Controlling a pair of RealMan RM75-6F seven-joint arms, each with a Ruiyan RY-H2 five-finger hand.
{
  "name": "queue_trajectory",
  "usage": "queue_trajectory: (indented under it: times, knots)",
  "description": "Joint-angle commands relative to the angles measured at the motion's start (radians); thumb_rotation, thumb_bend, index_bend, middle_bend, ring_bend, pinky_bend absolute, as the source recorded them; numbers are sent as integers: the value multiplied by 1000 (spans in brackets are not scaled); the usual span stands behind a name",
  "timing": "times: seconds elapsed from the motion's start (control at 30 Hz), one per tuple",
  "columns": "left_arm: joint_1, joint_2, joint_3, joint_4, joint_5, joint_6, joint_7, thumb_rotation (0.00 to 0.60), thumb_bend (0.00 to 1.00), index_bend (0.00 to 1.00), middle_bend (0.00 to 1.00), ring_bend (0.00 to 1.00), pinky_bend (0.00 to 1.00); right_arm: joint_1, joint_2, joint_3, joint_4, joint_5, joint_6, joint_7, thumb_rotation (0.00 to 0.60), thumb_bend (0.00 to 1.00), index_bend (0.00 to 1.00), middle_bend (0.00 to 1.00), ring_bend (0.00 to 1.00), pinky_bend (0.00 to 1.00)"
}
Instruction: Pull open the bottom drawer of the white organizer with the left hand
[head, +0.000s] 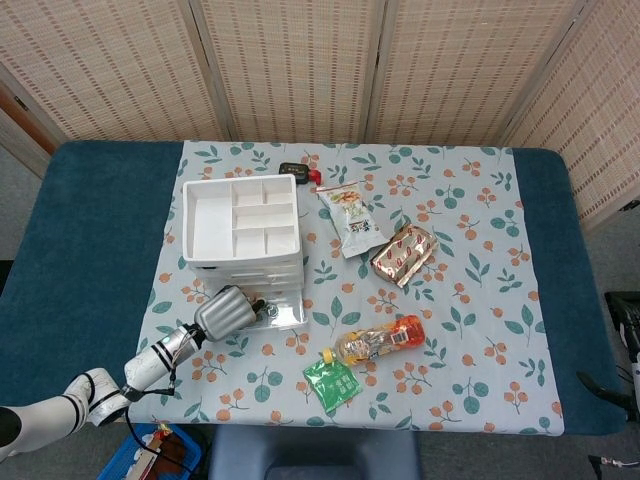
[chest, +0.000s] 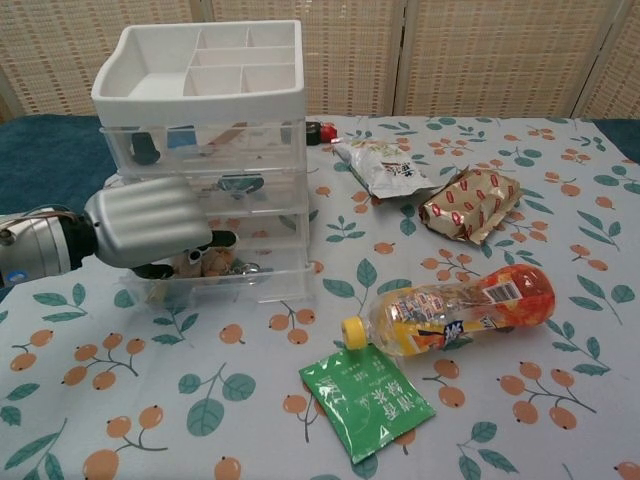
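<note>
left hand (chest: 148, 222) | back up, fingers curled | right: partly seen at the right edge

part of the right hand, and the left hand (chest: 150, 222) and its arm on show. back of the hand (head: 226, 311) a smooth silver-grey metallic shell, moulded into rounded parallel ridges running its length, with a soft sheen under the light. fingers black and slender beneath the shell, with dark rounded tips (chest: 222, 239). wrist (chest: 40, 247) a stubby silver cylinder, ringed, with a small blue marking and a thin dark cable looping over it. forearm (head: 155, 358) silver with black bands, then glossy white rounded segments (head: 80, 392) joined by dark seams toward the frame corner. a thin black cable trailing beneath the arm in the head view.
</note>
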Motion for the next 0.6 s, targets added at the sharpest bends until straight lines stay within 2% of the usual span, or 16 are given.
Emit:
queue_trajectory:
  times: [0.03,0.37,0.6]
  knots:
    - [-1,1,-3,-11,-11,-11,18,600,207,325,890,991,1000,-1,1,0,1,1,1,2,600,79,0,97,60,132]
    - [-7,-7,-4,-22,-25,-19,34,600,206,383,899,992,1000,-2,1,0,4,1,2,8,600,80,0,97,62,133]
    - [-6,-21,-1,-5,-22,4,0,600,207,491,916,996,1000,-3,2,2,6,3,3,11,600,79,0,97,65,133]
